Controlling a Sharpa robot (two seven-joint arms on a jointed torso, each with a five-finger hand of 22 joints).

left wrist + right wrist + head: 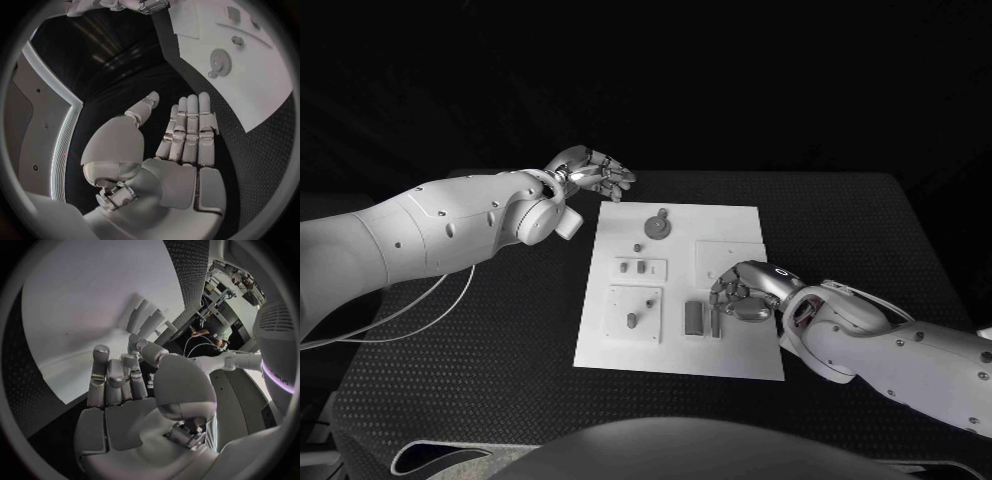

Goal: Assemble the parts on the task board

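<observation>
Apparently mid-assembly, the right robot hand [744, 292] hovered over the task board's [733, 222] right side beside a grey bar part [694, 318], fingers curled; whether it held anything was unclear. The left robot hand [593, 172] waited apart, fingers spread, holding nothing. Next called for seating a part precisely.

My right hand [134, 390] hangs over the white board [81, 305], fingers [100, 372] curled in, thumb beside them, holding nothing.

White task board [733, 225] flat at table centre; small grey parts [653, 223] scattered on it, some upright
</observation>
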